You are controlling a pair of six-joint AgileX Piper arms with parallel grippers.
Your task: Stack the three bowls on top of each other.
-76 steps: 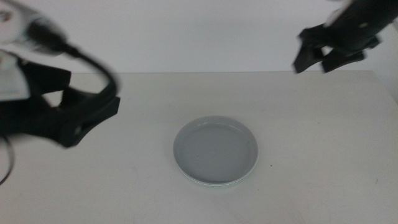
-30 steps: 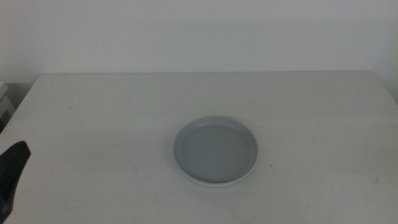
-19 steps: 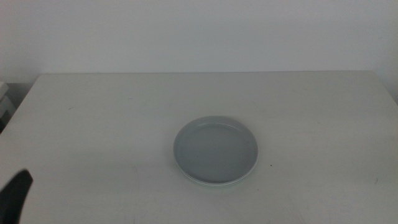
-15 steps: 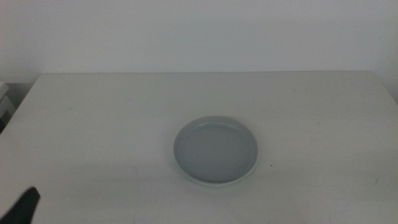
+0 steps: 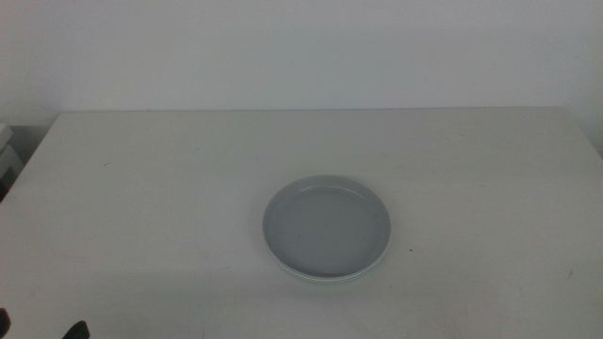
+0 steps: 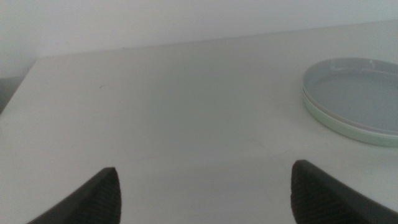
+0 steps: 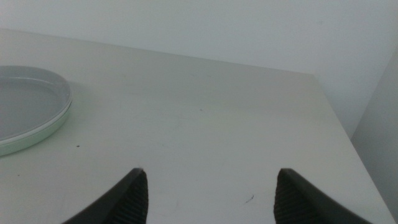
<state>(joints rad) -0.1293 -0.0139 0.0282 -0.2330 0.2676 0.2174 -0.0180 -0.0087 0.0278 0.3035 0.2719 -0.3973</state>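
Note:
The bowls stand as one stack at the middle of the table. The grey bowl (image 5: 326, 226) is on top, and the mint green bowl's rim (image 5: 325, 277) shows just under it. The white bowl is hidden. The stack also shows in the left wrist view, with the grey bowl (image 6: 360, 93) over the green rim (image 6: 339, 120), and in the right wrist view (image 7: 25, 99). My left gripper (image 6: 205, 199) is open and empty, low at the table's near left; only two dark tips show in the middle view. My right gripper (image 7: 211, 199) is open and empty at the near right.
The white table (image 5: 141, 188) ends at a pale wall behind. Its right edge (image 7: 339, 118) shows in the right wrist view. A small white object (image 5: 8, 151) sits off the table's left edge.
Both arms have pulled back from over the table. The right one left the middle view first, and the left gripper sank out at the bottom left corner. The stack has not moved.

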